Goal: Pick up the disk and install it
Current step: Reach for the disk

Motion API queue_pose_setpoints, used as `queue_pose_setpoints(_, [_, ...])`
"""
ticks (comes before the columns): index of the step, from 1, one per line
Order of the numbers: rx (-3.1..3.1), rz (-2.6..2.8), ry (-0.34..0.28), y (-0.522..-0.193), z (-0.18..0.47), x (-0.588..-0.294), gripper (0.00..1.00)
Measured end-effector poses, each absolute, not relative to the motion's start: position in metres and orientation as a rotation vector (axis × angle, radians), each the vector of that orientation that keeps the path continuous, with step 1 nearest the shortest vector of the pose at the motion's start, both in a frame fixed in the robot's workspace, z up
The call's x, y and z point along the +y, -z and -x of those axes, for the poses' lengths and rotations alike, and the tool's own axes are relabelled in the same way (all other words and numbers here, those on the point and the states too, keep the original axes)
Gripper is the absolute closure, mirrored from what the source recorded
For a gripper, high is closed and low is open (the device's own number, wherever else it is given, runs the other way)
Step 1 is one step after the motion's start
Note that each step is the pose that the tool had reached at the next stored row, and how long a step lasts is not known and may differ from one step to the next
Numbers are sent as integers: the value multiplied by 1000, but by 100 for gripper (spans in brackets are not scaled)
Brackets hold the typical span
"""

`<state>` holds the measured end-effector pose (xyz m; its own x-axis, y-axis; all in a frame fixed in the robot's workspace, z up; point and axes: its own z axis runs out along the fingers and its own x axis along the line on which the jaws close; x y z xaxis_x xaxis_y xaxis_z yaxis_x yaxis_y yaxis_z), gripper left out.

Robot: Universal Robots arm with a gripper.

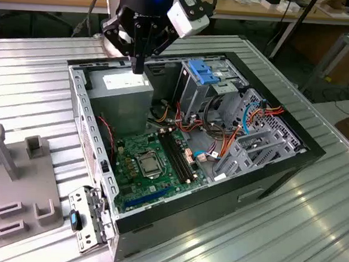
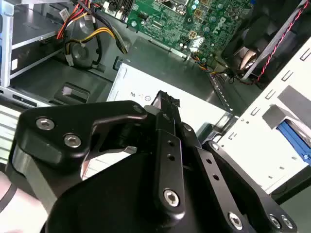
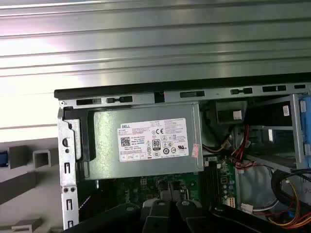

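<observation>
Hovering above power supply [image 1: 119, 103] | gripper [image 1: 139, 68] closed (empty) | partly hiding it

Ribbed metal table [image 1: 311, 236] bears an open computer case [image 1: 230, 198]; grey fixture [image 1: 8, 191] at exterior view's left

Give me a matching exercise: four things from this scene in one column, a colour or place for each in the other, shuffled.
Things
1. gripper
2. circuit board
3. power supply
4. plastic stand

Descriptions
A. grey box with a white label
B. outside the case, at the exterior view's left
C. green, lying inside the case
D. black, just above the labelled box

Pairs: 1-D, 2-C, 3-A, 4-B
</observation>
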<state>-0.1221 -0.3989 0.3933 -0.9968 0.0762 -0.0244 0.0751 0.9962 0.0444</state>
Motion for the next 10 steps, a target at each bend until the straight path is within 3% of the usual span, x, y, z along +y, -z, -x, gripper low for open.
queue_pose_setpoints(10, [3113,-118,-68,-393,144,-399,89])
